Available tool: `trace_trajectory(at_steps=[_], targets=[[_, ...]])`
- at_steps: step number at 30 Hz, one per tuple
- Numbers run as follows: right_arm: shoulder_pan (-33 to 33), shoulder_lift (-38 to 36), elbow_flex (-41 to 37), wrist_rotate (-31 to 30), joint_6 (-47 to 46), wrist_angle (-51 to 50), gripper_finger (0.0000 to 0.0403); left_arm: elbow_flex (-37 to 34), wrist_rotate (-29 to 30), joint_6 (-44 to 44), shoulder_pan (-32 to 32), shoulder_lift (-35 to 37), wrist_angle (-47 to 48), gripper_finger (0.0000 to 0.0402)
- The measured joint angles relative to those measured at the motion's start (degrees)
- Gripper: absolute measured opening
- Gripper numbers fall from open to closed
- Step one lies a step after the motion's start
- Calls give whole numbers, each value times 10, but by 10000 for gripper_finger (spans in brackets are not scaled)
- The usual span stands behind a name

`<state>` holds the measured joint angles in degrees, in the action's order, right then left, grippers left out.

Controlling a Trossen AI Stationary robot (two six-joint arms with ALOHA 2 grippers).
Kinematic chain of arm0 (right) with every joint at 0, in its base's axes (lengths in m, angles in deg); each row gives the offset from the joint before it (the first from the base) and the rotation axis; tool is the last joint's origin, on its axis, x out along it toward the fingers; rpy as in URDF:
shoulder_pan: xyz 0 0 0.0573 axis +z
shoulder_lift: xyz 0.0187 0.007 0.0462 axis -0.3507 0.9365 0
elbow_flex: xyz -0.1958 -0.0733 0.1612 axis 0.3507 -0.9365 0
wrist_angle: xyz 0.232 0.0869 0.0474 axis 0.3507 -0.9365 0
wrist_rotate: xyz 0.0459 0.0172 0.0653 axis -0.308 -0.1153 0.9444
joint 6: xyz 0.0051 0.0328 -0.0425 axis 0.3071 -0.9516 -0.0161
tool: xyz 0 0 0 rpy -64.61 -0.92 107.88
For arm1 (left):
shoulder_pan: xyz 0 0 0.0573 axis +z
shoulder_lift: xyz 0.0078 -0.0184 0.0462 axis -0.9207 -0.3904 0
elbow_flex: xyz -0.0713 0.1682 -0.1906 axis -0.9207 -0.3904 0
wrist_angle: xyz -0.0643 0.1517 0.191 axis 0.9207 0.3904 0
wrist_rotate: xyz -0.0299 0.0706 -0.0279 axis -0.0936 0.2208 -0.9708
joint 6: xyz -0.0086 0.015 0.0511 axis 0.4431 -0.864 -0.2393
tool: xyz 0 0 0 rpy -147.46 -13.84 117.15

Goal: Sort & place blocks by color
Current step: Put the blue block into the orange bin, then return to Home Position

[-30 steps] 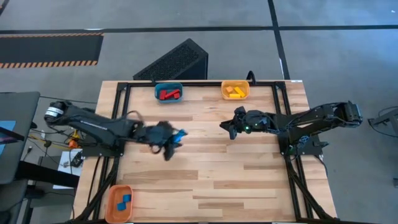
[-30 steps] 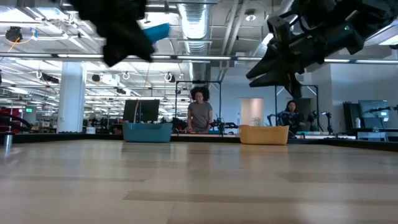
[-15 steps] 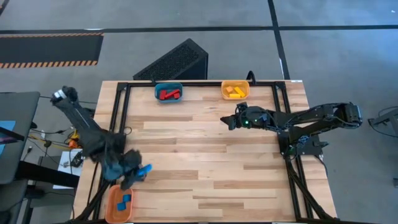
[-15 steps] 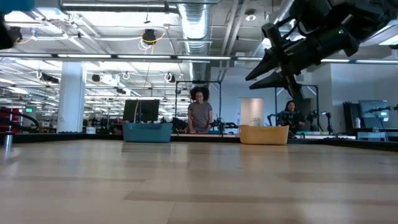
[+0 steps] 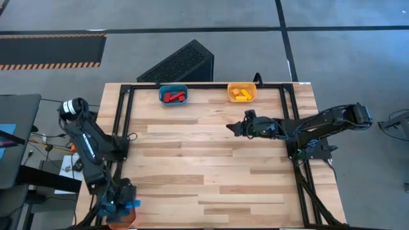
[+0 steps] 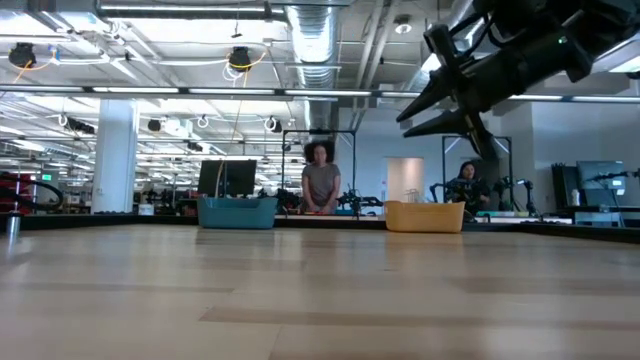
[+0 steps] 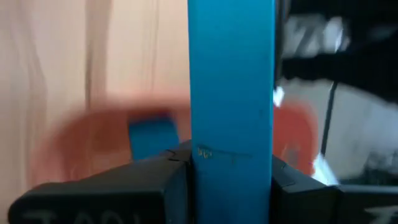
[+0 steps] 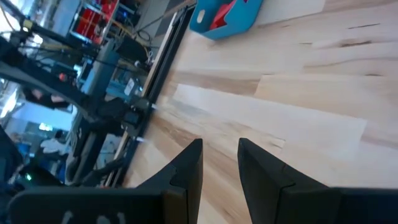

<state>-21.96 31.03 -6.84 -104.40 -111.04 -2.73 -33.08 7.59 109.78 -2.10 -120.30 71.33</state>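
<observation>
My left gripper (image 5: 126,206) hangs over the table's near left corner, shut on a blue bar block (image 5: 135,204). Just under it is an orange bin (image 5: 123,220), mostly covered by the arm. The left wrist view shows the bin (image 7: 81,146) with another blue block (image 7: 152,137) lying in it. My right gripper (image 5: 231,128) hovers right of the table's middle, above the wood. It is open with nothing between its fingers (image 8: 221,168). It also shows high in the low view (image 6: 405,115); my left gripper is outside that view. My left gripper pinches the blue bar's two long sides (image 7: 230,149) between its two fingers (image 7: 177,171), close to one end. It slants down from above. The bar sticks out forward past the fingertips, lifted clear above the orange bin.
At the far edge stand a blue bin (image 5: 173,95) holding red blocks and an orange bin (image 5: 241,92) holding yellow blocks. A black frame (image 5: 121,128) runs along the table's sides. The wide wooden middle (image 5: 211,172) lies bare. People stand in the room beyond (image 6: 322,185).
My left gripper has swung from the table's middle toward the near left corner and come down over the orange bin, turning as it went. The blue bar has stayed in its hold. My right gripper has rolled about its own line without changing place.
</observation>
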Motion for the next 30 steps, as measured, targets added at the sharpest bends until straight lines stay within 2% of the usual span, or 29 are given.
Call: trace_trajectory(at_steps=[4,11,14,18,23,26,30], targets=[[29,0,0,-47,-25,0,120,0,-59,33,-33,-10,28,74],[68,0,0,-74,-37,1,120,1,-45,52,-52,-7,35,80],[77,0,0,-74,-47,2,120,1,-62,52,-45,-8,43,105],[86,0,0,-75,-49,3,120,2,-111,63,-31,-7,73,159],[89,0,0,-83,-47,3,120,2,-142,33,-14,-7,78,211],[84,0,0,-84,-46,2,120,1,-158,14,3,-7,70,222],[80,0,0,-84,-35,34,120,-1,-166,29,21,-3,66,216]])
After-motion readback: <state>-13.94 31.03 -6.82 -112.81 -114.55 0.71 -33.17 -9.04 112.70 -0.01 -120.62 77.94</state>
